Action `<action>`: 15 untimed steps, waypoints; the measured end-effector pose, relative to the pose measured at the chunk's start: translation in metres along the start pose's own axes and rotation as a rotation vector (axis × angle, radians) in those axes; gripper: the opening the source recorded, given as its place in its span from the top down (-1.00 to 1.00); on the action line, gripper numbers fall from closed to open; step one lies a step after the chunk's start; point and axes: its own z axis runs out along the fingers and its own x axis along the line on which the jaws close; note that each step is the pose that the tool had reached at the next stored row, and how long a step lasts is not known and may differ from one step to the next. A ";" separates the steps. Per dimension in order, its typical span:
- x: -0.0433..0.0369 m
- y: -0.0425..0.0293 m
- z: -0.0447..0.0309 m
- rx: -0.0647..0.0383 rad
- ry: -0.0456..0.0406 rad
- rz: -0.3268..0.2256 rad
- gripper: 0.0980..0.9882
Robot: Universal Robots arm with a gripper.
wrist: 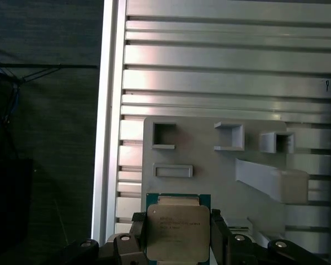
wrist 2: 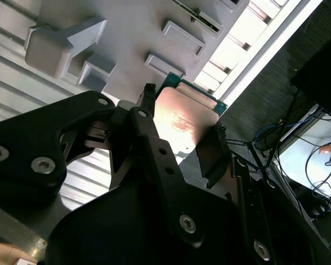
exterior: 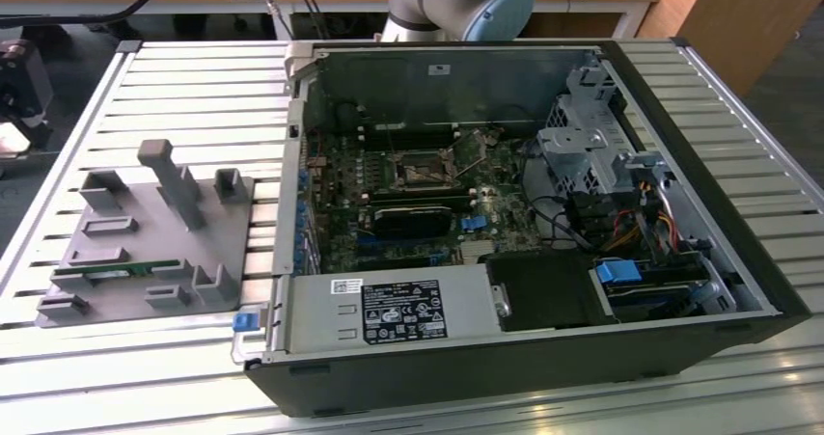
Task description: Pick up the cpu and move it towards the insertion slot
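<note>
The cpu (wrist: 178, 234) (wrist 2: 179, 124), a flat square chip with a silvery top and a thin green rim, sits between my gripper's two black fingers (wrist: 218, 232). My gripper (wrist: 177, 218) (wrist 2: 183, 113) is shut on the cpu's opposite edges in both wrist views. Behind the chip lies the grey holder block (wrist: 209, 160) (wrist 2: 127, 33) on the slatted metal table. The insertion slot (exterior: 419, 173), a small dark square socket with a shiny frame, sits on the motherboard inside the open computer case in the exterior view.
The black case (exterior: 515, 358) has raised walls, a power supply (exterior: 386, 310), drive cages and cables (exterior: 618, 223) around the board. The grey holder block (exterior: 142, 242) stands at the exterior view's left and holds a green memory stick (exterior: 123, 271). The arm's base (exterior: 464, 1) stands behind the case.
</note>
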 end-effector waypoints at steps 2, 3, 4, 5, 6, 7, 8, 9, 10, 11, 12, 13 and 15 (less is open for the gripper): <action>0.0000 0.0000 -0.0012 0.000 -0.0001 0.000 0.00; 0.0000 0.0001 -0.0019 0.000 0.0000 0.000 0.00; 0.0000 0.0001 -0.0025 0.000 0.0000 0.000 0.00; 0.0000 0.0001 -0.0032 0.000 -0.0001 0.000 0.00; 0.0001 0.0002 -0.0038 0.000 -0.0001 0.000 0.00; 0.0000 0.0002 -0.0044 0.000 -0.0001 0.000 0.00; 0.0001 0.0002 -0.0051 0.000 0.0000 0.000 0.00; 0.0001 0.0003 -0.0057 0.000 0.0000 0.000 0.00; 0.0001 0.0003 -0.0063 0.000 0.0000 0.000 0.00; 0.0001 0.0003 -0.0070 0.000 0.0000 0.000 0.00; 0.0001 0.0003 -0.0076 0.000 0.0000 0.000 0.00; 0.0001 0.0004 -0.0083 0.000 0.0000 0.000 0.00; 0.0001 0.0004 -0.0095 0.000 0.0000 0.000 0.00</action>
